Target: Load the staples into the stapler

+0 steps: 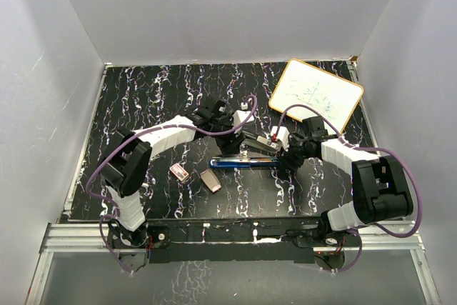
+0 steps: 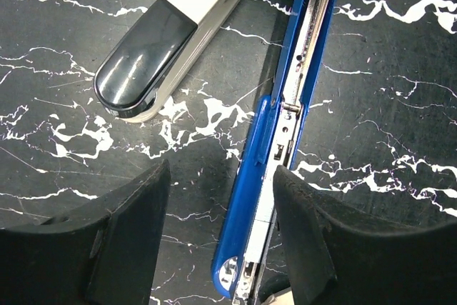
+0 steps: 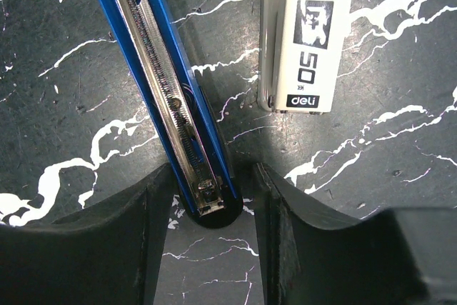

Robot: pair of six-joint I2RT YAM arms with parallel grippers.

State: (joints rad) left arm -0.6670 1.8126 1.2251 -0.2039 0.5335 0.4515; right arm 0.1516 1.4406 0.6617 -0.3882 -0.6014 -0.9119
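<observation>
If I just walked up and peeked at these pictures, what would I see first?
A shiny blue stapler rail lies opened flat in the middle of the black marbled table, with the left gripper and the right gripper straddling its two ends. Beside it lies a white stapler, and a little pink staple box sits in front, to the left.
</observation>
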